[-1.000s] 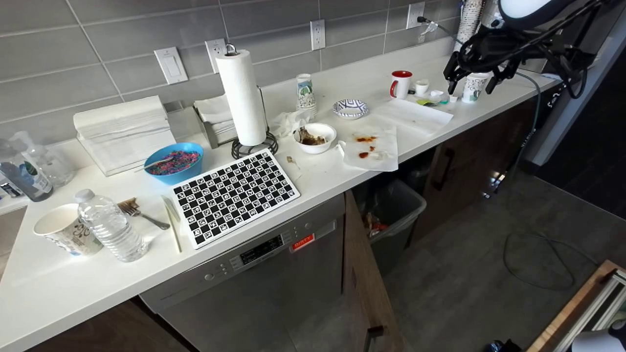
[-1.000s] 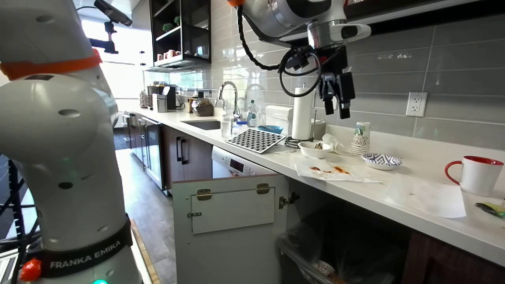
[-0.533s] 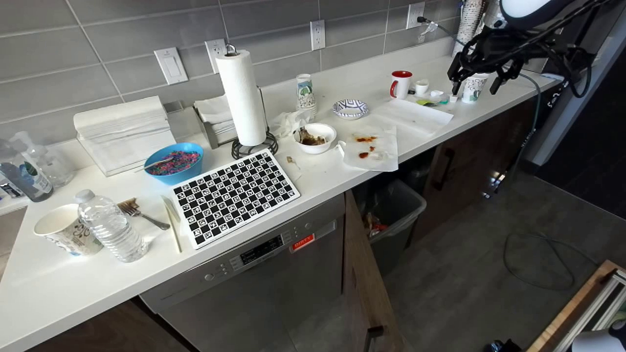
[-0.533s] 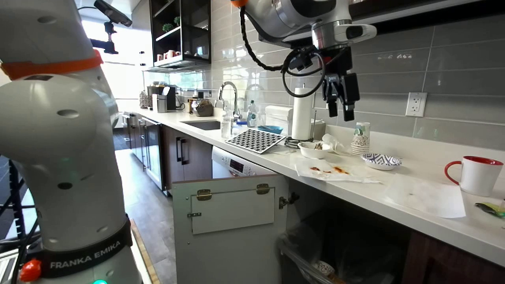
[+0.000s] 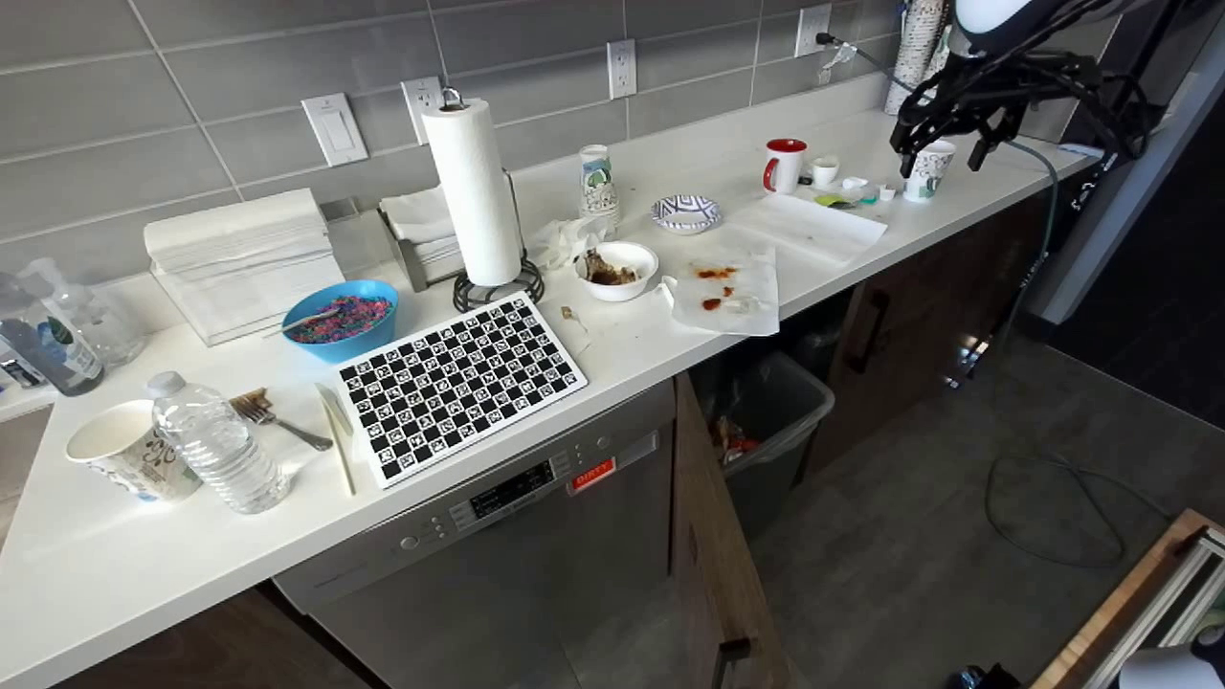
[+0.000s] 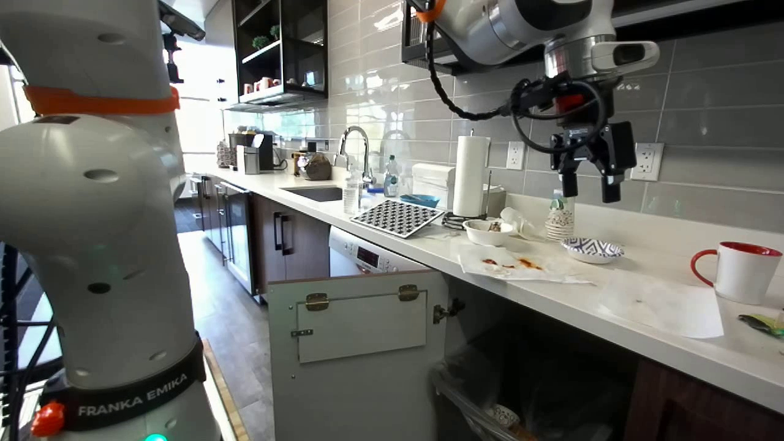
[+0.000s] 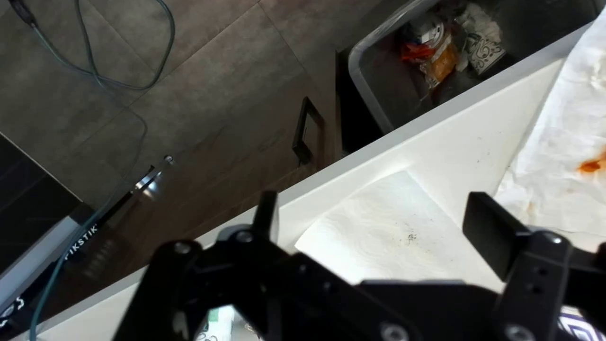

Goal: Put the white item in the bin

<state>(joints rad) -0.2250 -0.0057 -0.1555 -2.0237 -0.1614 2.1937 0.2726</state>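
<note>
Several white things lie on the counter, and I cannot tell which is the white item. A white paper sheet with dark specks (image 7: 378,237) lies flat, also seen in both exterior views (image 5: 813,225) (image 6: 664,306). A white paper with red-brown stains (image 5: 727,297) lies beside it (image 6: 520,275) (image 7: 563,180). My gripper (image 6: 590,193) is open and empty, pointing down well above the counter. In the wrist view the speckled sheet shows between its fingers (image 7: 371,208). The grey-black bin (image 5: 809,411) with a clear-looking liner stands under the counter, holding some rubbish; its rim shows in the wrist view (image 7: 371,90).
A red-and-white mug (image 6: 744,275), a patterned bowl (image 6: 591,250), a white bowl with food remains (image 5: 622,273) and stacked cups (image 5: 598,187) stand on the counter. A paper cup (image 5: 928,177) stands farther along. The cabinet door (image 6: 361,355) is open beside the bin.
My open gripper has moved along the counter toward the mug and slightly lower, and it has turned a little. The things on the counter and the bin have not moved.
</note>
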